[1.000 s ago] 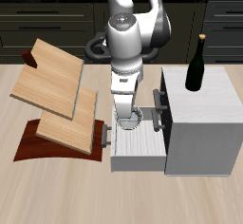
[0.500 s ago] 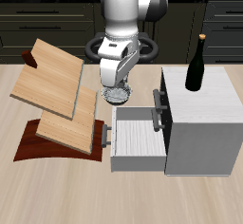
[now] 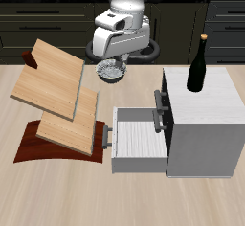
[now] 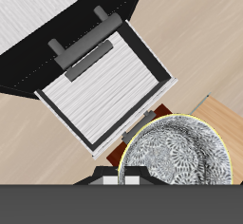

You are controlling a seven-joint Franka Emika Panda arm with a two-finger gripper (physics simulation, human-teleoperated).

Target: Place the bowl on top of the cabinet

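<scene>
My gripper (image 3: 113,68) is shut on the rim of the bowl (image 3: 112,73), a small pale bowl with a dark scribbly pattern, and holds it high in the air, behind the open drawer. In the wrist view the bowl (image 4: 177,156) hangs right under the gripper (image 4: 126,174). The cabinet (image 3: 216,103) is a white-grey box with a flat top, standing beside and below the bowl. Its drawer (image 3: 140,140) is pulled out and looks empty; it also shows in the wrist view (image 4: 106,87).
A dark wine bottle (image 3: 199,65) stands on the cabinet top near its back corner. Slanted wooden boards (image 3: 55,84) on a dark red base (image 3: 40,144) stand on the drawer's other side. Dark bar handles (image 3: 159,107) stick out of the cabinet front.
The gripper has risen with the bowl from just above the open drawer and moved back towards the robot's base. The drawer, bottle and boards have not moved.
</scene>
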